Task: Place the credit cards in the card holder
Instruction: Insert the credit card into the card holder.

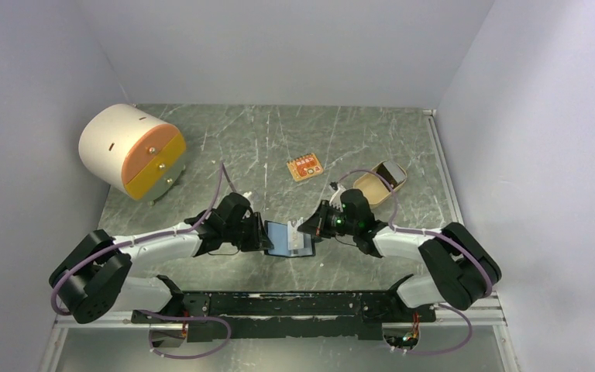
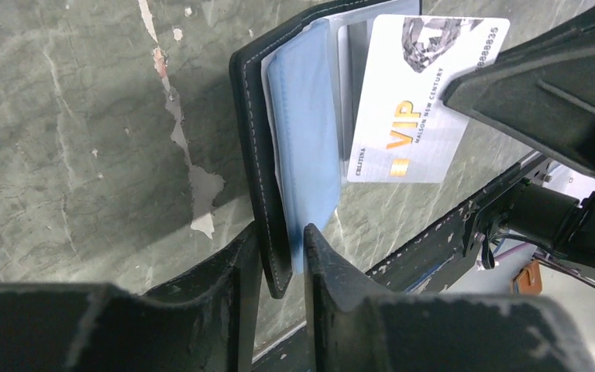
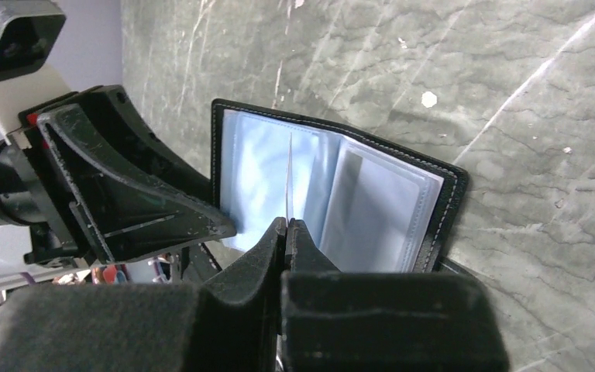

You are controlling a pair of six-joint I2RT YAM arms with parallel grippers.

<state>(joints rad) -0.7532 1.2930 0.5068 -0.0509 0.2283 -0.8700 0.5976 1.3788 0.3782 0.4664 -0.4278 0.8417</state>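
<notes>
**Item: card holder, open, with one credit card at its pockets**

- Card holder (image 1: pixel 283 239): black wallet with bluish clear sleeves, spread open on the green marbled counter (image 1: pixel 263 147), between the two tools.
- Left tool (image 2: pixel 281 240): fingers straddle the edge of the card holder's black cover and one sleeve. Whether they press it or merely flank it cannot be told.
- Right tool (image 3: pixel 287 225): clenched on a credit card (image 2: pixel 414 108), white-faced with gold "VIP" lettering, held edge-on over the card holder's sleeves. Whether its edge has entered a pocket cannot be told.
- Beyond the card holder: small orange spiral notebook.
- Beyond it to the right: tan tray (image 1: pixel 380 182).
- Well beyond it to the left: round white cabinet (image 1: pixel 132 151) with orange and yellow drawers.
</notes>
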